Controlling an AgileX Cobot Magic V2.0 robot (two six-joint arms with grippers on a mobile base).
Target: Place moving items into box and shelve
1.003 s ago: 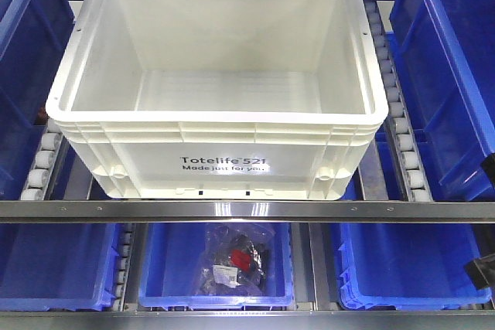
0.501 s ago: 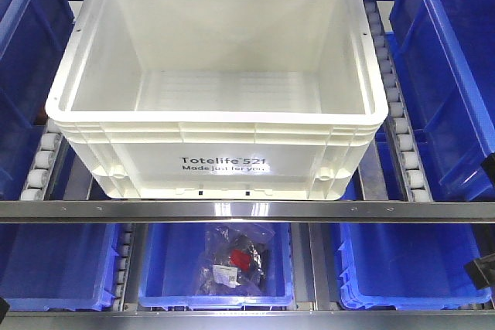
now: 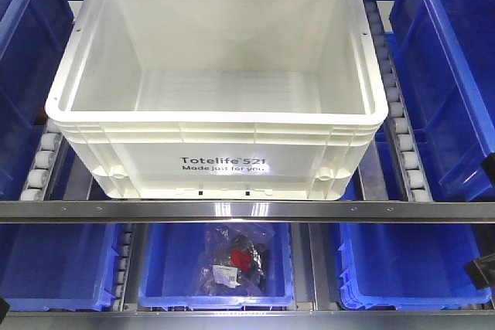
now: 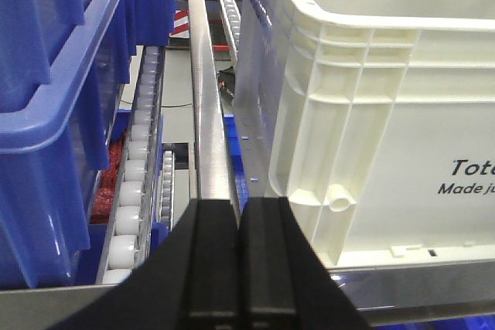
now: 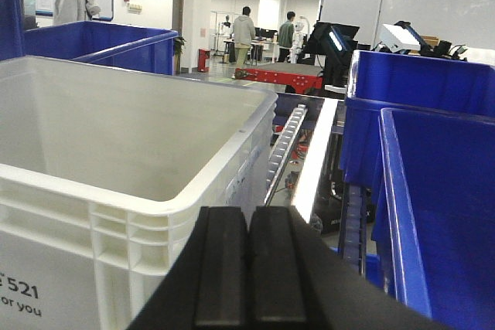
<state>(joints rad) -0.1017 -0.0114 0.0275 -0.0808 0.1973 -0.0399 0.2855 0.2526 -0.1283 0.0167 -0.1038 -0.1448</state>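
We see a large white box sitting on the upper roller shelf, open at the top, with "Totelife 521 / Made just for you" printed on its near wall. In the front view its inside shows only bare white floor and walls.

Our left pincer has its two black fingers pressed flat together, with nothing between them. It sits low at the front of the shelf, and the white box stands ahead of it and to its right, its ribbed corner close by. A metal rail runs straight ahead of the fingertips, and to the left of the pincer are a line of white rollers and a blue bin.

Our right pincer is likewise closed on nothing, its fingers side by side. The white box lies ahead and to its left, with the rim at about finger height; blue bins stand to its right.

On the lower shelf, below the box, a small blue bin holds a clear plastic bag with dark contents and a red patch. Neither pincer is touching it. Other blue bins flank it on both sides.
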